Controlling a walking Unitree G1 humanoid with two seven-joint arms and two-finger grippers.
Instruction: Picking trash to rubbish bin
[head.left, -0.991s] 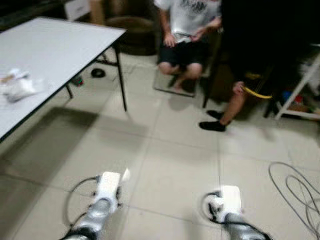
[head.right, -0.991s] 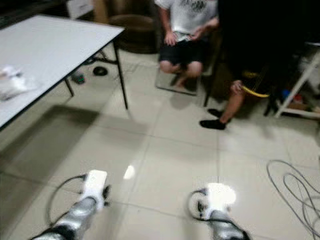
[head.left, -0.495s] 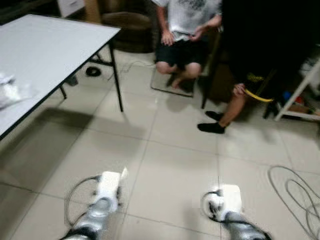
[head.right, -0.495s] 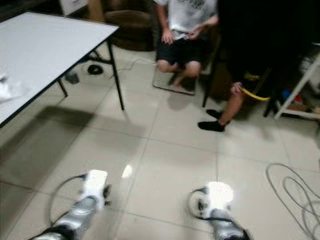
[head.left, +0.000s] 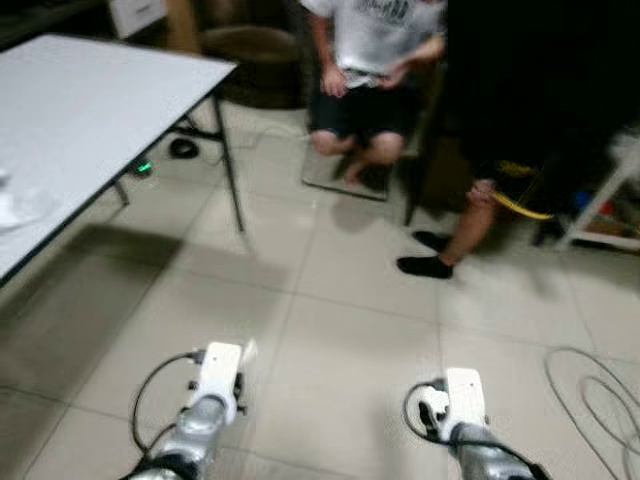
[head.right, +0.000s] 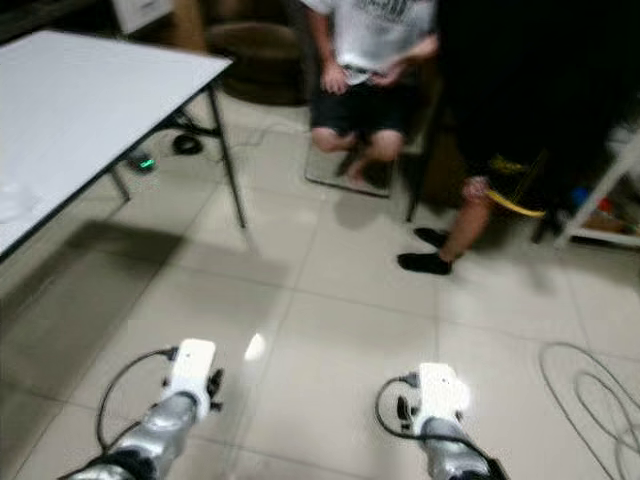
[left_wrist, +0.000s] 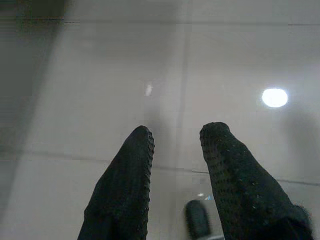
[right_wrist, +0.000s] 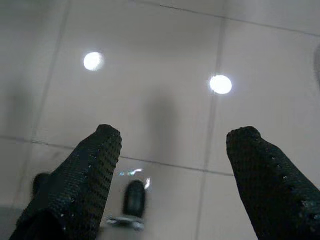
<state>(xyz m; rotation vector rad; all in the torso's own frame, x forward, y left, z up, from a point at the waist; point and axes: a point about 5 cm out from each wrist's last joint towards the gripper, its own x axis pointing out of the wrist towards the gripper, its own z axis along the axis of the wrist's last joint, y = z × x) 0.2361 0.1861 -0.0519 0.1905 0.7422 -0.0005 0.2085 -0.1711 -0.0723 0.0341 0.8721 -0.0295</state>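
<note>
Tiled floor (head.left: 340, 330); one white tabletop (head.left: 90, 110) at left carries crumpled trash (head.left: 15, 205) near its edge. Two people (head.left: 375, 60) sit beyond. Left tool (left_wrist: 175, 150) and right tool (right_wrist: 167, 145) hang apart, empty.

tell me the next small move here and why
Probably keep driving forward toward the white table: the crumpled white trash lies on it at the left edge of the head view. Left gripper and right gripper are both open over bare floor tiles, holding nothing.
</note>
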